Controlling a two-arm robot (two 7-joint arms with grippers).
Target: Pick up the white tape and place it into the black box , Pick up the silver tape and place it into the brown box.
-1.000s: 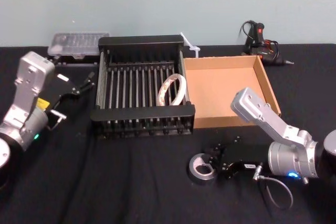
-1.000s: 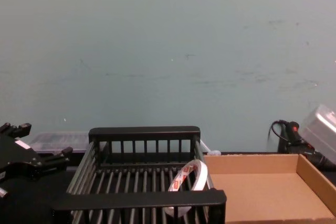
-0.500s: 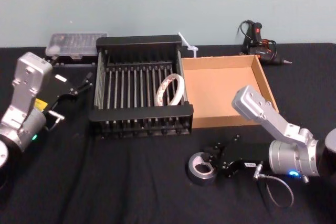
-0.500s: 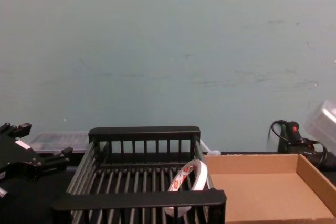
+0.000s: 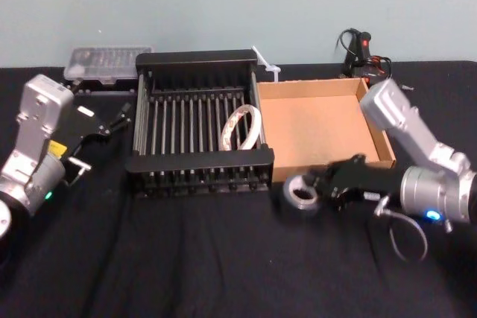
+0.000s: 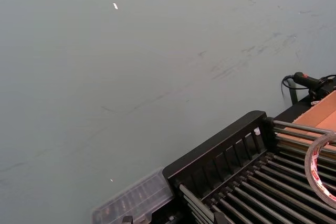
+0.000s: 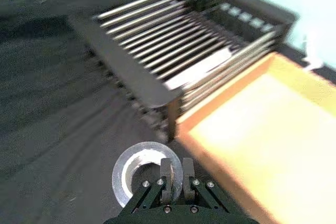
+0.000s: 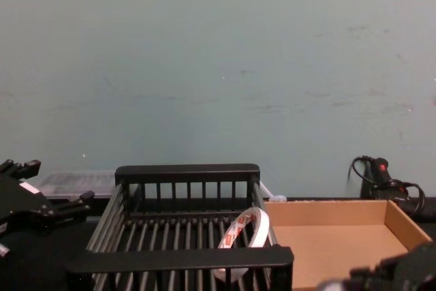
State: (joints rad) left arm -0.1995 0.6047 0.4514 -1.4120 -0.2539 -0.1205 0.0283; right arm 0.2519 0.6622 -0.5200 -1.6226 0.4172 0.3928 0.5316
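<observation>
The silver tape (image 5: 302,193) hangs just above the black cloth, close to the near left corner of the brown box (image 5: 320,121). My right gripper (image 5: 318,190) is shut on the wall of the roll; in the right wrist view its gripper (image 7: 172,172) pinches the rim of the silver tape (image 7: 140,174). The white tape (image 5: 242,127) leans on edge inside the black box (image 5: 200,160), at that box's right side. My left gripper (image 5: 112,119) stands open at the left of the black box, holding nothing.
A clear plastic case (image 5: 104,61) lies behind the left arm. A black tool with cables (image 5: 365,53) sits at the back right, behind the brown box. A small white plastic piece (image 5: 268,67) lies between the two boxes' far corners. Black cloth covers the table.
My right gripper has lifted the silver tape off the cloth and carried it up and to the right, toward the brown box. The left arm has stayed still.
</observation>
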